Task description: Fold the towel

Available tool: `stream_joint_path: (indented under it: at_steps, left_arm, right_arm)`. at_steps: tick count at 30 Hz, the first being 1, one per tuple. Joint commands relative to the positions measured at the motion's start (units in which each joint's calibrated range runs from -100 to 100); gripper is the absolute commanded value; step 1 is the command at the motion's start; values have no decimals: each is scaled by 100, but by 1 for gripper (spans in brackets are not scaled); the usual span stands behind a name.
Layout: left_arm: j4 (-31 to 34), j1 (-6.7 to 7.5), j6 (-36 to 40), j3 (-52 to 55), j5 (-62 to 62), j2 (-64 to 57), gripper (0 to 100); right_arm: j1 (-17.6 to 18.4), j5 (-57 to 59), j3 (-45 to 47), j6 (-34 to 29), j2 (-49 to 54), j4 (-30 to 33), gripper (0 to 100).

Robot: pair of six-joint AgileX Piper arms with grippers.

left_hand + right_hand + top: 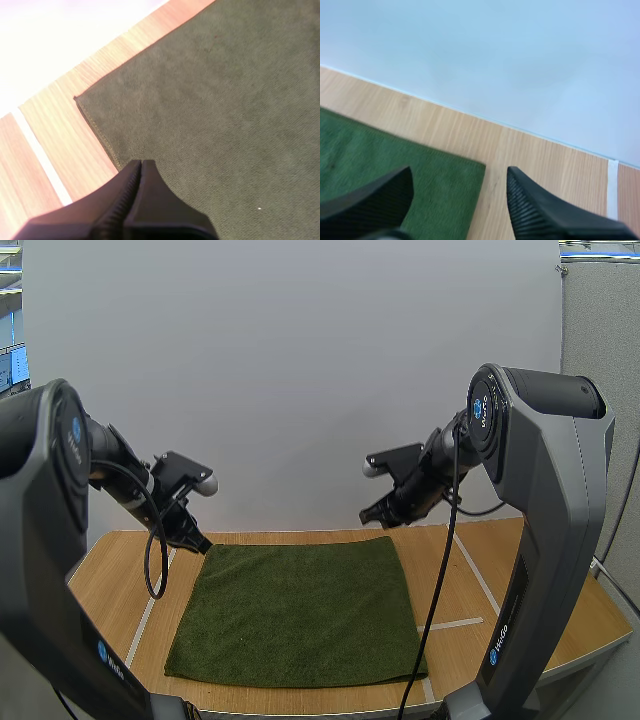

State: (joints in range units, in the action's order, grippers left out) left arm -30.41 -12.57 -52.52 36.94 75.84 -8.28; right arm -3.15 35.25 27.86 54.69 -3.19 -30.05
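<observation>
Towel: flat, unfolded, mid-frame.
Left gripper: fingers together, upper-left corner.
Right gripper: fingers spread to pinch upper-right corner.

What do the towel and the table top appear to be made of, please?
The towel looks like microfibre or terry cloth: matte dark green, fine nap, stitched hem. The table top looks like wood or wood-grain laminate: pale streaked grain, smooth finish; which one is unclear.

Light wood-grain bench with white tape lines across the top. Plain white backdrop stands right at its far edge. Grey panel at right. Lighting even and soft.
</observation>
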Motion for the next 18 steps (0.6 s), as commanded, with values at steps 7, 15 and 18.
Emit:
stream_joint_path:
  at_steps: [7, 15, 18]
  left_arm:
    - [-42, -6, 379, -35, 354, -676, 0]
    - [-53, -6, 479, -35, 354, -676, 0]
    - [-65, -6, 509, -35, 354, -676, 0]
  right_arm:
    - [-123, -14, -900, -106, -1289, -54, 91]
    - [-335, -18, -1132, -75, -1592, -96, 84]
    - [-335, -18, -1132, -64, -1592, -128, 81]
